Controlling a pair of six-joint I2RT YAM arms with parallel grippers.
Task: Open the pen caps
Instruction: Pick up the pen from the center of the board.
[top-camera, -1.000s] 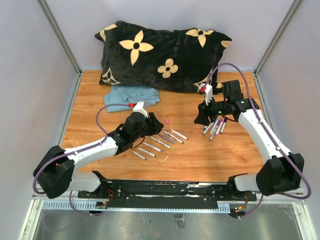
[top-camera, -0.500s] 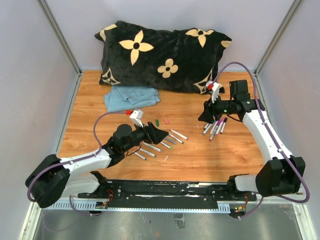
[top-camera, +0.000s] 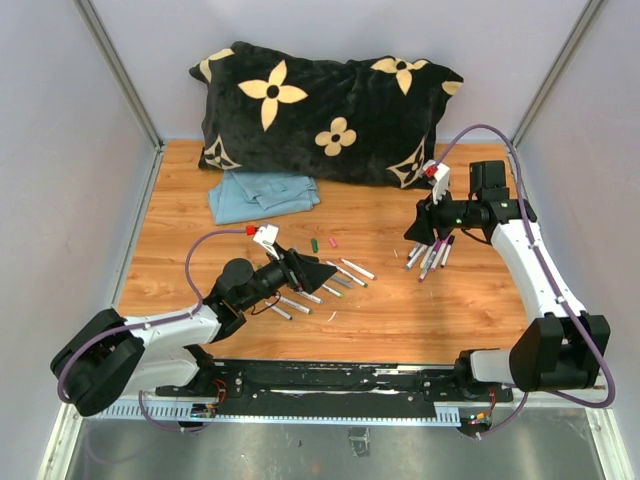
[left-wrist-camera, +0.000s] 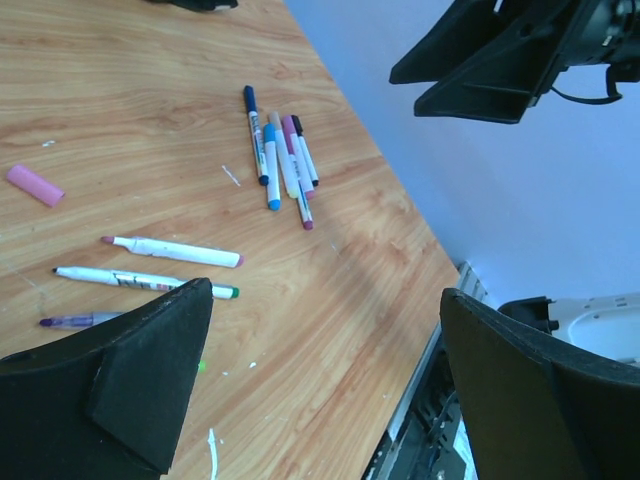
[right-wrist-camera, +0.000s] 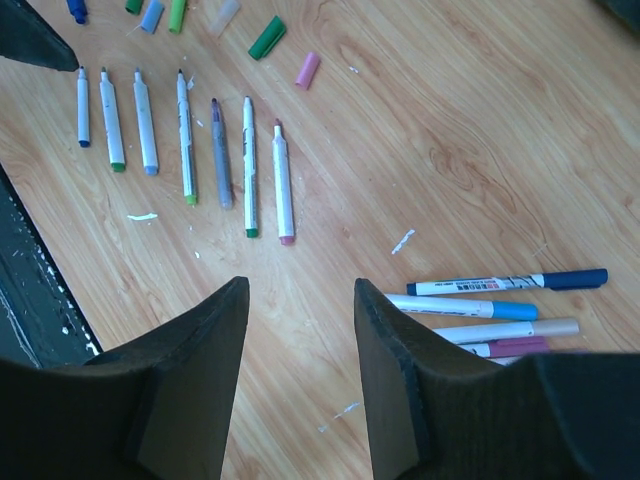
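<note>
Loose pen caps (right-wrist-camera: 266, 37), green and pink among them, lie on the wooden table (right-wrist-camera: 480, 150) beyond a row of uncapped pens (right-wrist-camera: 185, 140). The left gripper (left-wrist-camera: 320, 300) hovers there, spread wide and empty. The right gripper (right-wrist-camera: 298, 290), half open, holds nothing near the capped pens (right-wrist-camera: 470, 308).

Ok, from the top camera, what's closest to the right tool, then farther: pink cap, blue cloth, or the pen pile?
1. Pen pile, just beside the right tool.
2. Pink cap, middle of the table.
3. Blue cloth, far left side.
</note>
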